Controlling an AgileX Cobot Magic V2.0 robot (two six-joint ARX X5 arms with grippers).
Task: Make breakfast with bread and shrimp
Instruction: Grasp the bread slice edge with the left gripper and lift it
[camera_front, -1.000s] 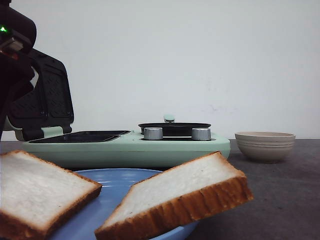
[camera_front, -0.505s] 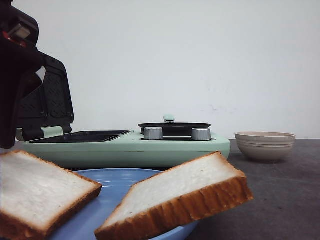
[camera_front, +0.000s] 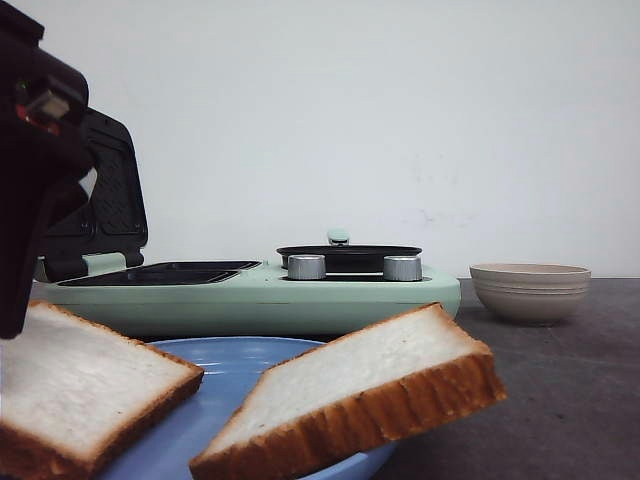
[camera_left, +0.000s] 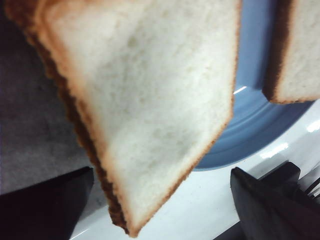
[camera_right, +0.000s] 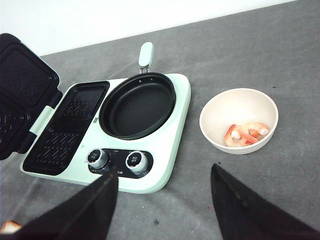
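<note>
The left hand (camera_front: 25, 200) has dropped lower at frame left, fingers apart over porous, brown-crusted bread (camera_left: 145, 100); right hand (camera_right: 165, 200) gapes.

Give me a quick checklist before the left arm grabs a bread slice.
1. Left tool open, a finger either side of the bread corner: ok.
2. Bread slice resting on the blue plate: ok.
3. Sandwich press lid up, grill plates bare: ok.
4. Right tool open, holding nothing: ok.
5. Shrimp in the bowl: ok.
6. Fingers touching the bread: cannot tell.
</note>
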